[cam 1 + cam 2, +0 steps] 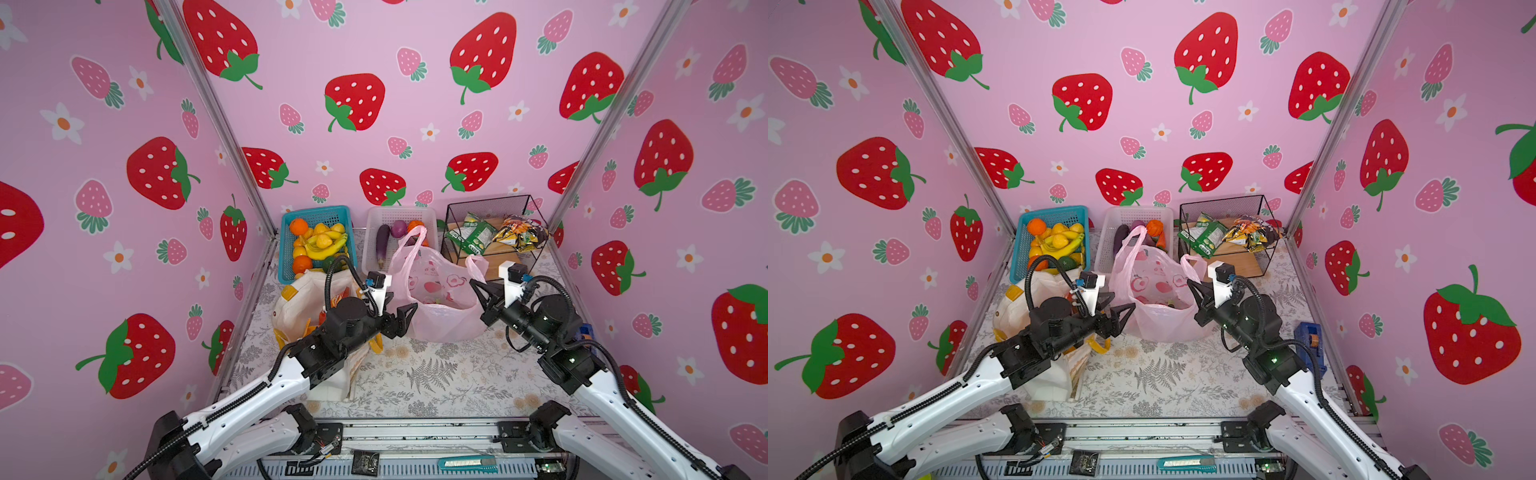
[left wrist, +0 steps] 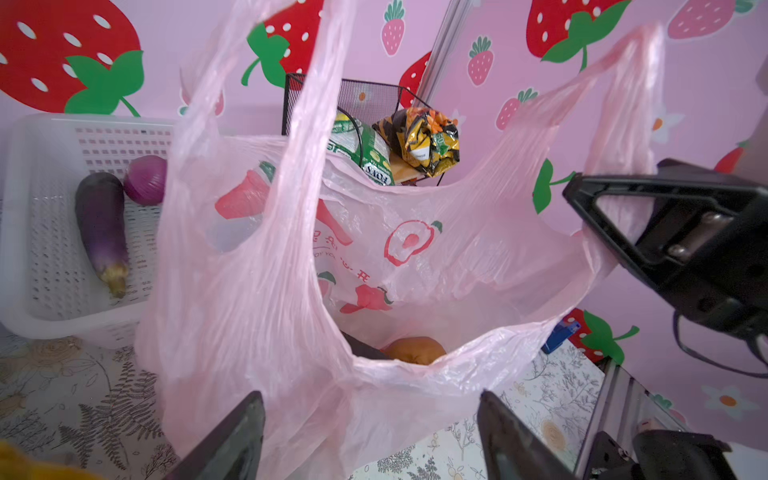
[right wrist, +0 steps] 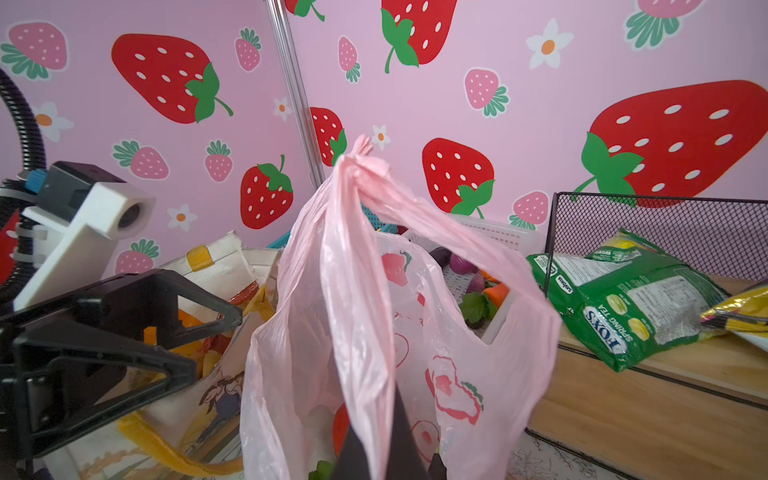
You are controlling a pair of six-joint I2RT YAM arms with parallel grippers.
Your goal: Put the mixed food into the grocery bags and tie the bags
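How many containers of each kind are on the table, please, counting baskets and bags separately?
Baskets: 3 (blue basket, white basket, black mesh basket)
Bags: 2 (pink plastic bag, canvas tote)
Total: 5

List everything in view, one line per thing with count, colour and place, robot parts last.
plastic bag: one, translucent pink with red prints, mid-table, mouth open
canvas tote: one, cream with yellow straps, left of the plastic bag
fruit basket: one, blue, back left
fruit: several, orange and yellow, in the fruit basket
white basket: one, back middle
eggplant: one, purple, in the white basket
onion: one, purple, beside the eggplant
wire basket: one, black, back right
snack packets: several, green and yellow-black, in the wire basket
box cutter: one, teal, front rail
tape dispenser: one, blue, right edge
left end effector: black, open, beside the plastic bag
right end effector: black, shut on the plastic bag's handle
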